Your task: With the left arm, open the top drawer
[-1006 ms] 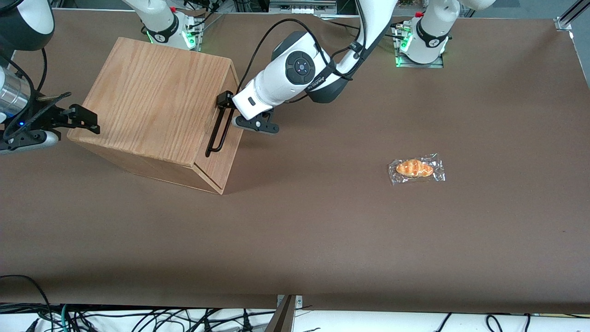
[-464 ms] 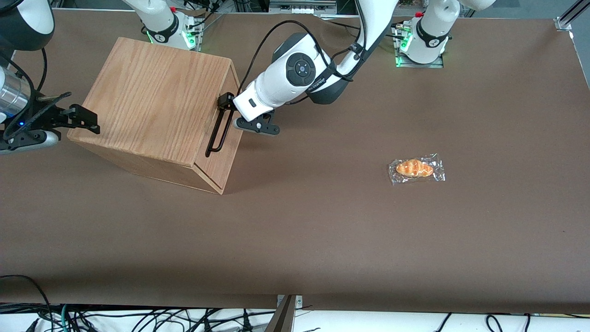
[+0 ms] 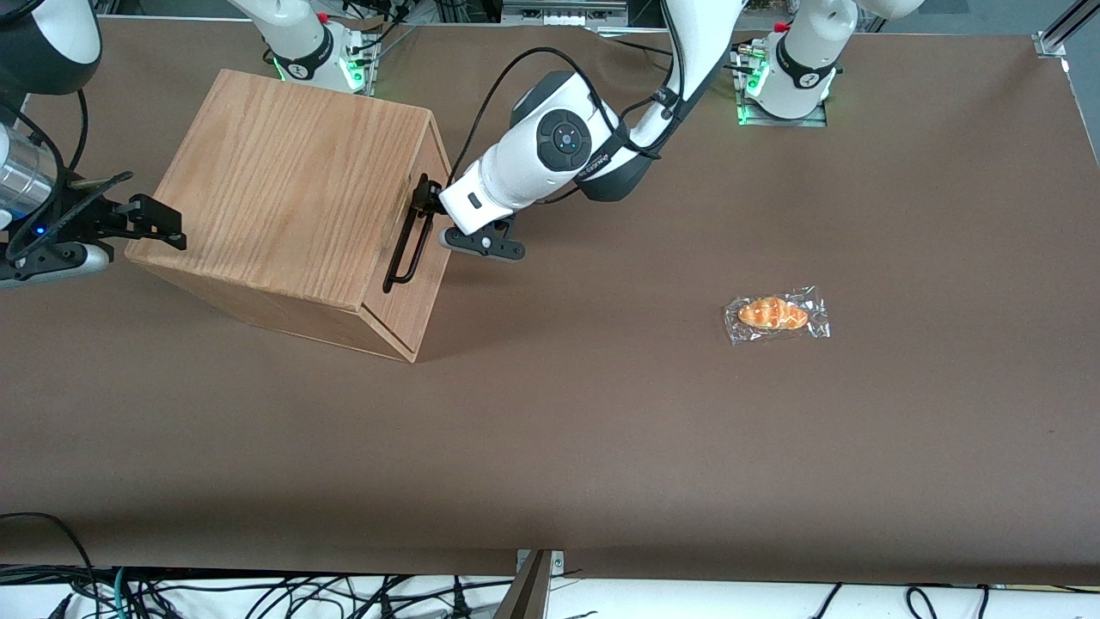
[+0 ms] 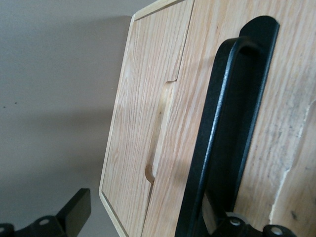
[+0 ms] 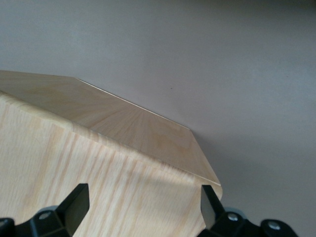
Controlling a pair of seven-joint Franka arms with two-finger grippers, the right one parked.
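Observation:
The top drawer (image 3: pixel 430 265) sits flush in the wooden cabinet (image 3: pixel 284 185), its front facing the working arm's end of the table. Its long black bar handle (image 3: pixel 402 251) runs across the front. My left arm (image 3: pixel 550 142) reaches down in front of the drawer, and its gripper (image 3: pixel 436 211) is at the handle's end farther from the front camera. In the left wrist view the gripper (image 4: pixel 148 219) is open. The handle (image 4: pixel 222 138) lies against one side of the gap and one finger shows in front of it. The other finger (image 4: pixel 74 212) hangs over the table beside the drawer front (image 4: pixel 170 173).
Below the top drawer is a second drawer front (image 4: pixel 133 123) with a cut-out grip. A wrapped bread roll (image 3: pixel 776 314) lies on the brown table (image 3: pixel 601 413) toward the working arm's end.
The left arm's wrist has shifted slightly toward the working arm's end and the gripper has settled a little lower at the handle. The drawer and cabinet have not moved.

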